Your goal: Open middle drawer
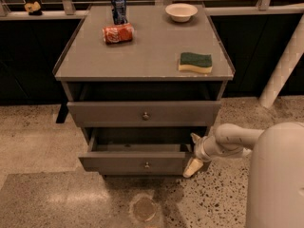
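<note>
The middle drawer is sitting pulled out, its front corner lying just beside the tool, whose fingers are standing spread apart, gripping nothing.

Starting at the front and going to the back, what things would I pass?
Gripper by the right end of the pulled-out middle drawer → green sponge → red can lying down → blue can standing up.
</note>
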`<state>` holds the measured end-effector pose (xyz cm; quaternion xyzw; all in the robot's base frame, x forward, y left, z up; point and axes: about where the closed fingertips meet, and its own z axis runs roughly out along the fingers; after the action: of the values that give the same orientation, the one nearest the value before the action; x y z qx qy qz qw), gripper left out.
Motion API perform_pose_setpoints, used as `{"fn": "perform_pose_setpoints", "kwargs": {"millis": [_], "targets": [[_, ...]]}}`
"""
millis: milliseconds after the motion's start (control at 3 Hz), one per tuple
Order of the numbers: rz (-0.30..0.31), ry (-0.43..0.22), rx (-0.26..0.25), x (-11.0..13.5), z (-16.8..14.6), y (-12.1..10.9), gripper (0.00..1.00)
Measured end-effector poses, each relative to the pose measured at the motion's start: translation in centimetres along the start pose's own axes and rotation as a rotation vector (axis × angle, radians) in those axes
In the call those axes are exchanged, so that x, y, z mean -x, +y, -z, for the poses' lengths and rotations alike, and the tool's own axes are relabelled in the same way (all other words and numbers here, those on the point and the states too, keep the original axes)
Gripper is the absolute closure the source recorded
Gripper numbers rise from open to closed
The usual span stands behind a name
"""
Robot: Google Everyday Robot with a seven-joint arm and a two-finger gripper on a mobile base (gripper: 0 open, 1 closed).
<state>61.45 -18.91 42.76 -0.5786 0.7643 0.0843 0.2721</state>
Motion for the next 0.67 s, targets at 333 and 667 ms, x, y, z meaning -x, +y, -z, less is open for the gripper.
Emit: {"fn": "perform_pose_setpoints", "kwargs": {"millis": [333,667], "targets": [[-0.019,-0.002,0.012,-0.8,-0.8,0.2,0.0],[-0.075,-0.02,0.054,-3.2,-3.0,1.2,0.0]]}}
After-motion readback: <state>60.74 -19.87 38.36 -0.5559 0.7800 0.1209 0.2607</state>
